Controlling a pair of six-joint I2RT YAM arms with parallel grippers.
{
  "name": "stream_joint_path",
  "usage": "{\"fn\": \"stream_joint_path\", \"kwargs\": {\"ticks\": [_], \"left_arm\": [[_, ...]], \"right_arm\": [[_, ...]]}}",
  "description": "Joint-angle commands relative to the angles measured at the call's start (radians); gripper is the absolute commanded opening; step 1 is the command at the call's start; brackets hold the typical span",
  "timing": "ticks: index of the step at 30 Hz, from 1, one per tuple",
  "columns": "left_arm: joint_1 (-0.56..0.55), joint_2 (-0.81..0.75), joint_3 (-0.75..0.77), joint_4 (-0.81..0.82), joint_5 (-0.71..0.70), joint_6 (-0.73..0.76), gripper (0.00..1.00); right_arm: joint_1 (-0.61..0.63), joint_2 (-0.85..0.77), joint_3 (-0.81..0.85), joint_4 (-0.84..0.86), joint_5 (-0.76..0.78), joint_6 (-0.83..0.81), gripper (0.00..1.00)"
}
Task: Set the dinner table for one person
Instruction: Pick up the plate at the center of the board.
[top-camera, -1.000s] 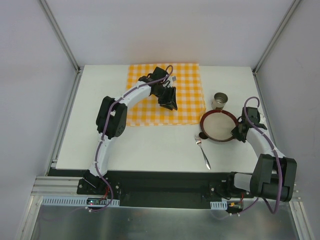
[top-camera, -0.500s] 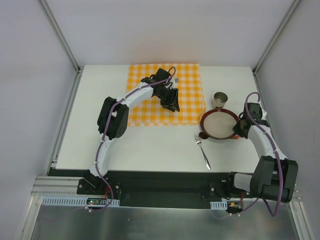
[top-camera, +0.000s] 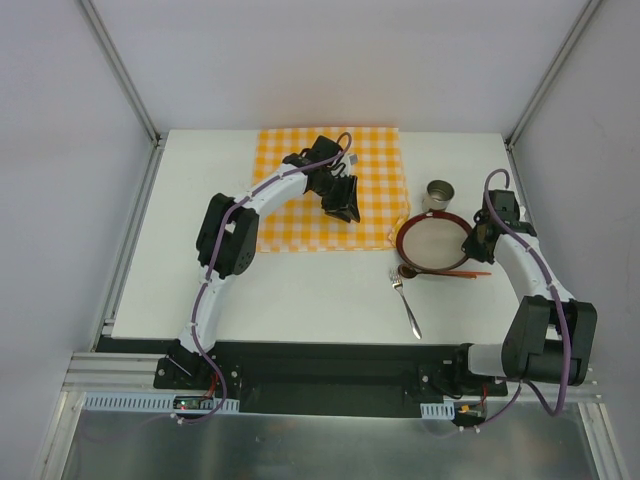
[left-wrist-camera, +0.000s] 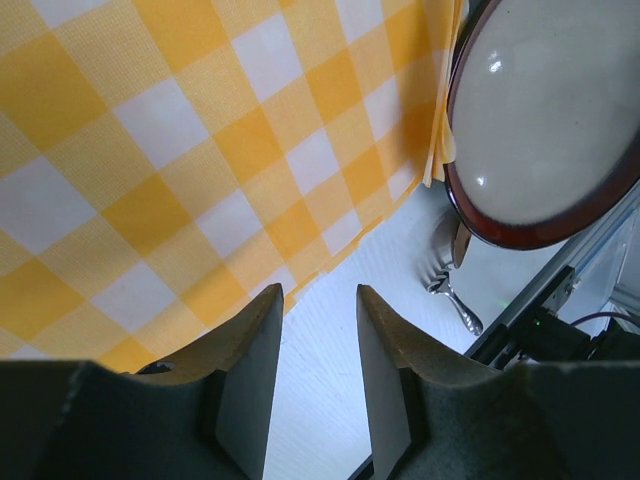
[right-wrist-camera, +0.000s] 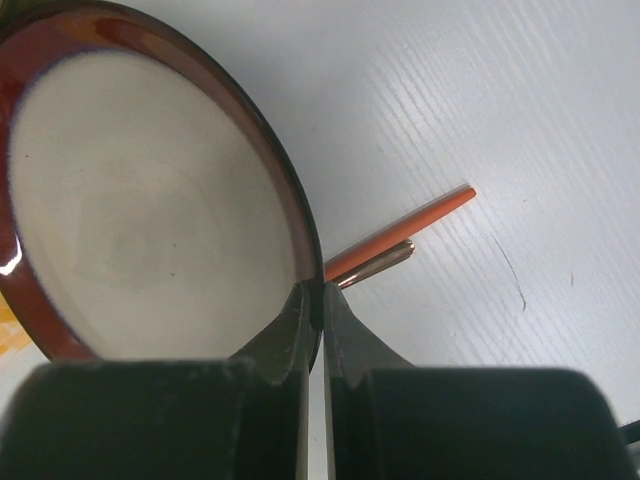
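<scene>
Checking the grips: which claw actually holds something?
The right claw, shut on the rim of the red-rimmed plate; the left claw hangs open above the checked cloth, empty.

dinner table (top-camera: 320, 292), large white rectangular top, matte, plain, lying flat

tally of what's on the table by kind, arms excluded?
checked cloth: 1
plate: 1
metal cup: 1
fork: 1
orange stick: 1
brown spoon, partly hidden under the plate: 1
total: 6
</scene>
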Motion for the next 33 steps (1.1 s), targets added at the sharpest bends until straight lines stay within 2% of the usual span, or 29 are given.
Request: {"fn": "stream_joint_path", "kwargs": {"ticks": [1,19,33], "left_arm": [[-0.005,0.013,0.047,-0.001,0.011,-0.012,0.35],[-0.076,0.173,0.237,0.001,0.100,-0.049,0.35],[-0.130,0.150,0.251,0.008,0.108,-0.045,0.34]], "right_arm": [[0.033,-0.005,0.034,-0.033,-0.013,-0.014,0.01],[0.056,0.014,-0.004,-0.037,0.008,-0.014,0.01],[0.056,0.072,-0.014,-0.014,-0.006,-0.013,0.01]]}}
